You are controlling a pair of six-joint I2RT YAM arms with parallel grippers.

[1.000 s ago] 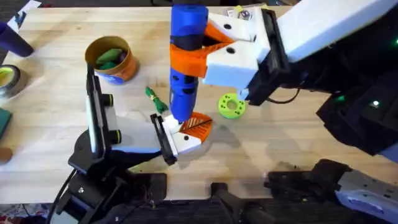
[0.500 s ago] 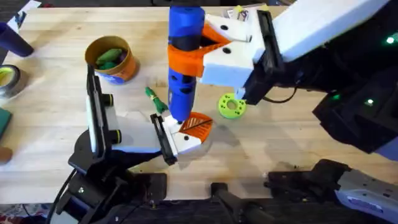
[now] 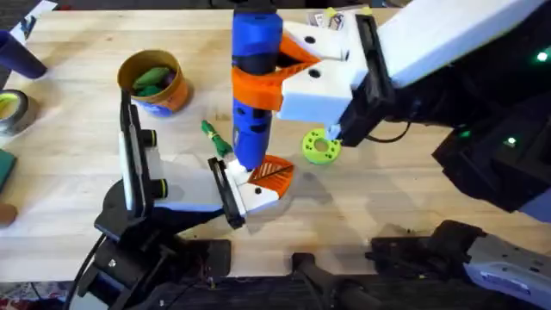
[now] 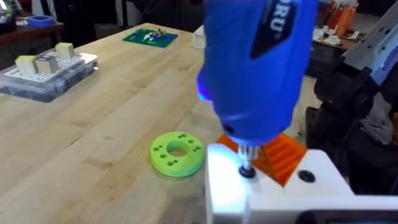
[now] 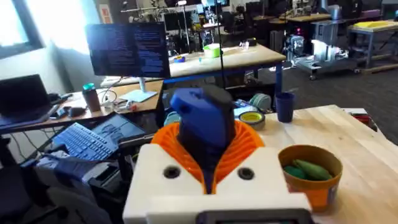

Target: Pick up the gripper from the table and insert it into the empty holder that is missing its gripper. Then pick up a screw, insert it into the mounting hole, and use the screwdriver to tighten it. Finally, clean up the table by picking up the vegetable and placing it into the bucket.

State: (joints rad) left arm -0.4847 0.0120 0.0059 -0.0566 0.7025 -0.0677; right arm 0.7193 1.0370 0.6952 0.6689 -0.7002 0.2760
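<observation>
My right gripper (image 3: 258,82) is shut on the blue screwdriver (image 3: 252,129), holding it upright. Its bit (image 4: 247,163) rests on a screw (image 4: 248,172) in the white base of the gripper piece (image 3: 263,182). That piece sits against the black clamp plate (image 3: 225,191) of the white holder (image 3: 176,185), its orange ribbed tip (image 4: 283,155) pointing right. My left arm carries the holder. A slim green vegetable (image 3: 215,138) lies on the table just left of the screwdriver. The orange bucket (image 3: 170,102) stands at the back left with green pieces inside, and the right wrist view has the bucket (image 5: 324,190) beside the screwdriver (image 5: 205,121).
A green disc with holes (image 3: 320,146) lies right of the screwdriver. A tape roll (image 3: 10,112) and a dark-blue cylinder (image 3: 17,52) sit at the left edge. A clear parts box (image 4: 46,74) and a green board (image 4: 149,37) lie farther back.
My right gripper and the screwdriver have barely moved; the bit stays on the white base. The holder and the vegetable have not moved.
</observation>
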